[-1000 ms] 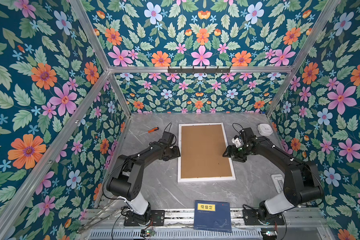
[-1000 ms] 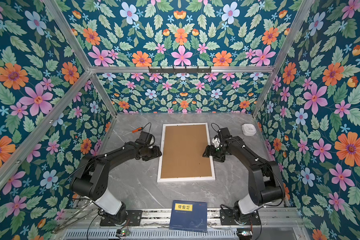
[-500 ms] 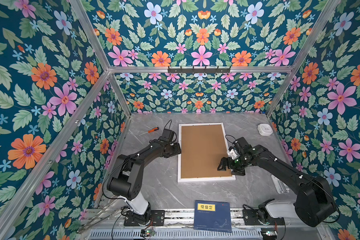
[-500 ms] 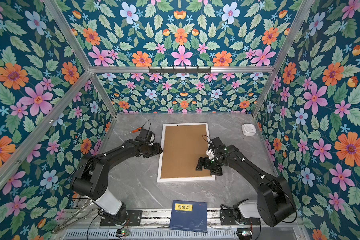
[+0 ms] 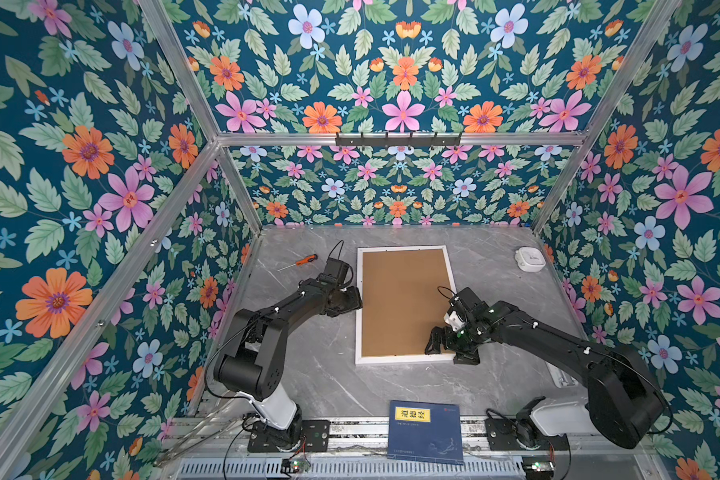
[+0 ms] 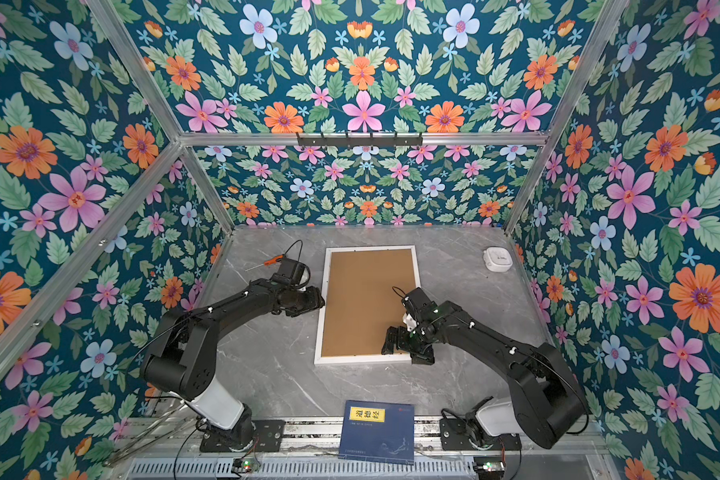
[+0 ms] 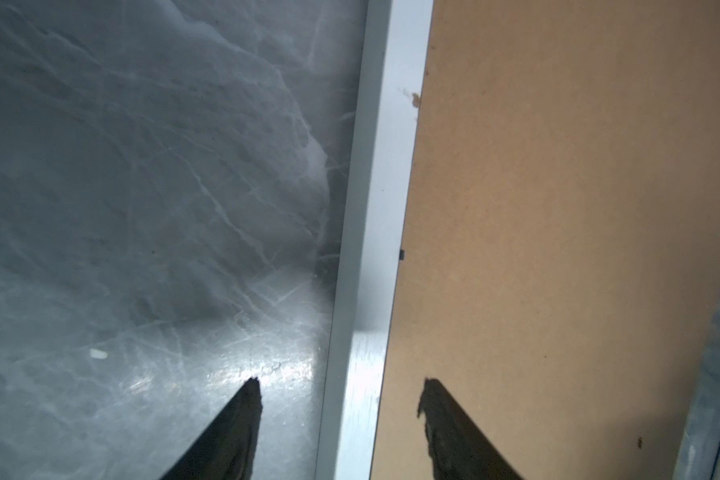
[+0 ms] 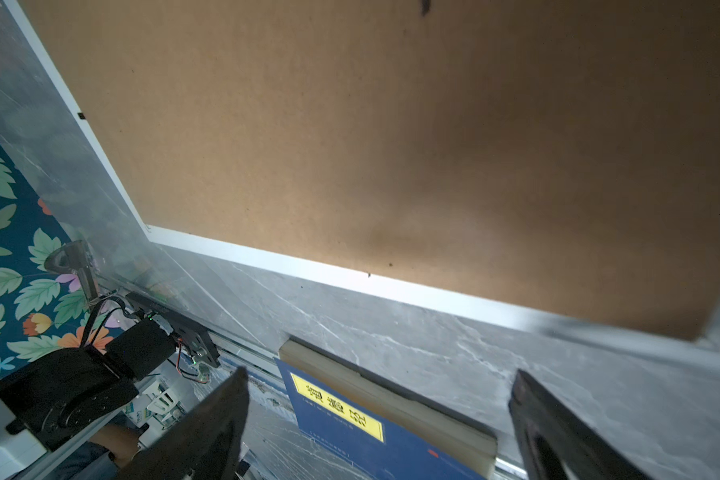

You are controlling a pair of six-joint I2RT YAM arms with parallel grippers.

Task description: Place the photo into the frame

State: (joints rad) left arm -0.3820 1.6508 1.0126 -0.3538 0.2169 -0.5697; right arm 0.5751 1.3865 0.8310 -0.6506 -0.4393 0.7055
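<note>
Left flat on the table (image 5: 308,374): the white frame (image 5: 391,360), brown board (image 5: 400,299) filling it, so couldn't see the photo. Slid the right gripper (image 5: 449,351) from the right rail down to the near right corner since a second back, spread its jaws wider, gripping nothing. Kept the left gripper (image 7: 341,386) put, half open, straddling the left rail.

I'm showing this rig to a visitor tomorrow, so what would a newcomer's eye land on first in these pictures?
First the loud floral wallpaper on every visible wall around the cell. Then the white frame, filled by a brown backing board, lying flat in the middle of the grey table between the left arm and the right arm, both black. Last, the dark blue book with its yellow label at the table's near edge.
</note>
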